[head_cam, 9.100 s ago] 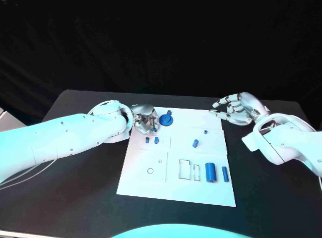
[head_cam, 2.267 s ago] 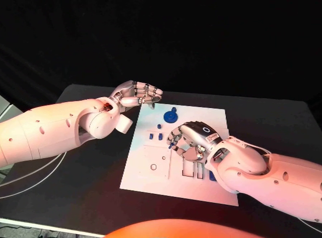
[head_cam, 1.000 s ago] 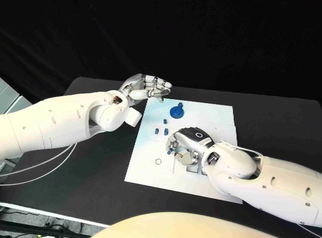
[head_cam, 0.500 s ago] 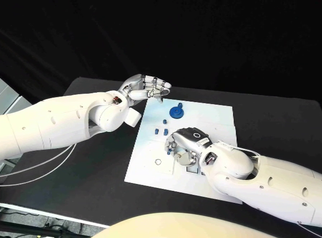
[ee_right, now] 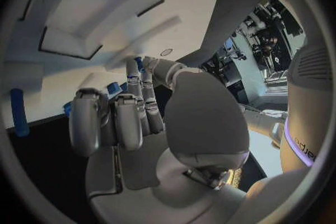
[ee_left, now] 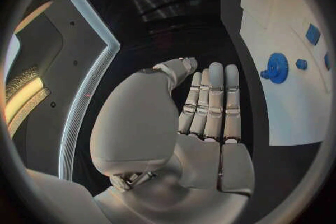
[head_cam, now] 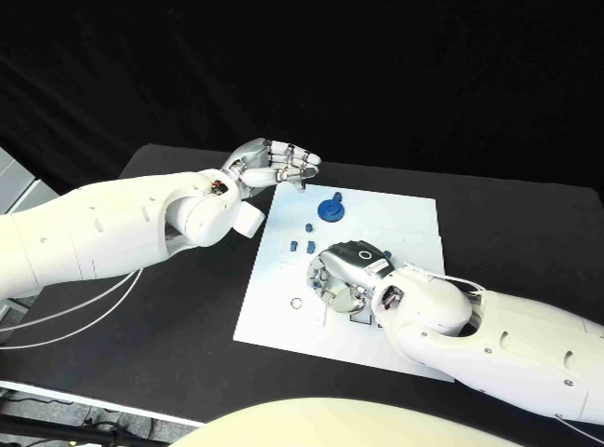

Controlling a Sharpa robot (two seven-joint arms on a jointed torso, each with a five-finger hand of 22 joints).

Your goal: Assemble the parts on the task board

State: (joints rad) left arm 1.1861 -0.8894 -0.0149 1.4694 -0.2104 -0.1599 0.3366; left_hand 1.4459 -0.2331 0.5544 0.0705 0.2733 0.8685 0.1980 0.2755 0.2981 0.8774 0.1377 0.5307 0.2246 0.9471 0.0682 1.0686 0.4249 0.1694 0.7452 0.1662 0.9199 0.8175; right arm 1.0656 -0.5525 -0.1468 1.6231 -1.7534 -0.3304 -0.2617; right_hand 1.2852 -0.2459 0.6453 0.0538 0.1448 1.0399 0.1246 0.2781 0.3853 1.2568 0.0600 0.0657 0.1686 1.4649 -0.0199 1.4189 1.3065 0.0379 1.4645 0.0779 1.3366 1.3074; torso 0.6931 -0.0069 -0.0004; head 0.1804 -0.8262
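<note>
Black tabletop [head_cam: 154,335] carries the white task board [head_cam: 282,312] at its middle; we place everything else against that board.

Left hand [head_cam: 275,165]: we see it off the board's far left corner, above the table. Its fingers are stretched out, only slightly bent, and we see nothing in them.

Right hand [head_cam: 344,275]: it sits low over the board's middle, fingers bent down toward the surface. In the right wrist view its fingertips [ee_right: 133,67] lie close to a small blue part [ee_right: 112,88]; whether they grip it we cannot tell, since the hand hides the contact.

Parts: a blue gear [head_cam: 329,209] stands near the board's far edge. Three short blue pegs [head_cam: 301,247] lie between the gear and the right hand. A small ring outline [head_cam: 295,303] marks the board's left side.
</note>
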